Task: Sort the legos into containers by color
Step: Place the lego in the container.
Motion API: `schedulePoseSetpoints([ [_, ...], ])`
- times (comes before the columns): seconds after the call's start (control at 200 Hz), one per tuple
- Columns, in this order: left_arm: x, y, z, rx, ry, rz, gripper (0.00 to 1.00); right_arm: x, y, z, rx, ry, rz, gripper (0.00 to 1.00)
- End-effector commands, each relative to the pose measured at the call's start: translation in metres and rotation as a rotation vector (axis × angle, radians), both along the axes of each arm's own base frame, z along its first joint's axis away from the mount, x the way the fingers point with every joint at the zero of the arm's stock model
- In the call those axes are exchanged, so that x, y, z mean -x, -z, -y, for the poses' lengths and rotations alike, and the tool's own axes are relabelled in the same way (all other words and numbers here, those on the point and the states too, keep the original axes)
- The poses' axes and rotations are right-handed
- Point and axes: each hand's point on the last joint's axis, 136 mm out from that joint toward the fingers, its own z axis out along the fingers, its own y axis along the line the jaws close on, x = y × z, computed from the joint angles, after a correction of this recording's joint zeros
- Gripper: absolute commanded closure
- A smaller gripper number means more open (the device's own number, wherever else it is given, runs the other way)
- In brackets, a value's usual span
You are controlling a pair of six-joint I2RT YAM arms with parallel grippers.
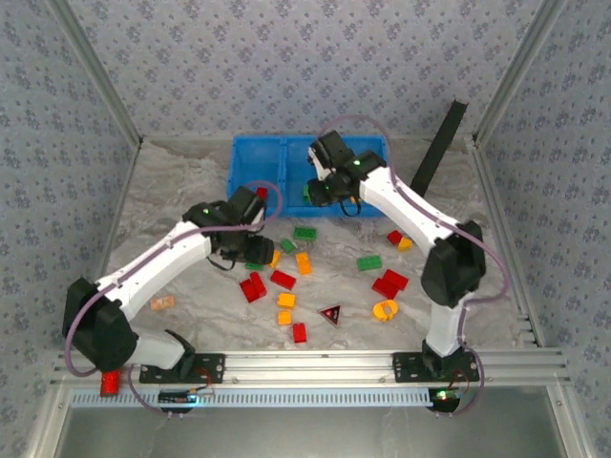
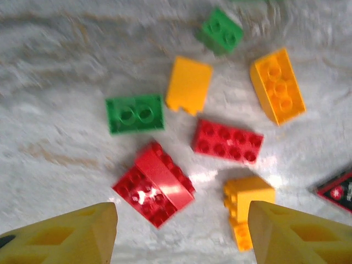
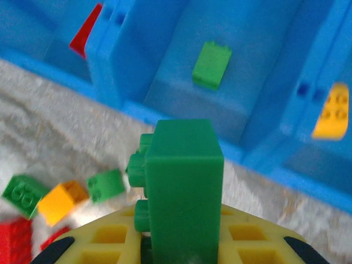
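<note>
**Left to right.** Left gripper [image 2: 181, 234], released and empty, hung over loose legos [image 1: 304, 262] on the near side of the tray's [image 1: 256, 145] left compartment. A tilted red stack [image 2: 154, 184] lay below its spread fingers, with a yellow brick [image 2: 247, 204] just beside it. Closing there would probably have caught nothing at that height. Right gripper [image 3: 181, 245], clenched on an upright green brick [image 3: 184, 181], stood just short of the tray's near rim. It faced the middle compartment, where a second green piece [image 3: 212, 65] lay. A release before the rim was crossed would likely have dropped the brick outside the tray. Held by its lower end, it could also have pivoted past a divider, toward the red piece [image 3: 82, 33] on the left or the yellow piece [image 3: 333, 113] on the right. In the top view the right arm covered much of the tray's middle and right compartments. The green brick screened its own finger contacts. A dark triangle [image 2: 338, 190] was cut off at the frame edge, and both wrist views were blurred.
</note>
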Motion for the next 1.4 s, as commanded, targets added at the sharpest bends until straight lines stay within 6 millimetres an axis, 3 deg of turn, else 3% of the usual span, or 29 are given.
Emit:
schedulePoseSetpoints([
  [0.0,0.027,0.001,0.005,0.054,-0.092,-0.039,0.34,-0.033,0.010,0.003,0.050,-0.008,0.029,0.80],
  [0.16,0.051,0.008,0.015,0.120,-0.152,-0.024,0.33,-0.077,0.035,-0.004,0.050,0.005,0.043,0.80],
  [0.395,0.088,0.015,0.039,0.118,-0.119,-0.043,0.32,-0.108,0.081,-0.011,0.082,-0.019,0.035,0.81],
  [0.655,0.122,0.035,0.064,0.060,-0.095,-0.090,0.31,-0.122,0.106,-0.023,0.068,-0.058,0.057,0.80],
  [0.91,0.136,0.053,0.088,0.034,-0.087,-0.116,0.31,-0.121,0.133,-0.026,0.083,-0.079,0.029,0.74],
  [1.069,0.142,0.060,0.097,0.028,-0.088,-0.145,0.31,-0.118,0.130,-0.026,0.077,-0.080,0.035,0.66],
  [1.399,0.148,0.078,0.106,-0.003,-0.091,-0.193,0.32,-0.116,0.093,-0.029,0.044,-0.097,0.082,0.53],
])
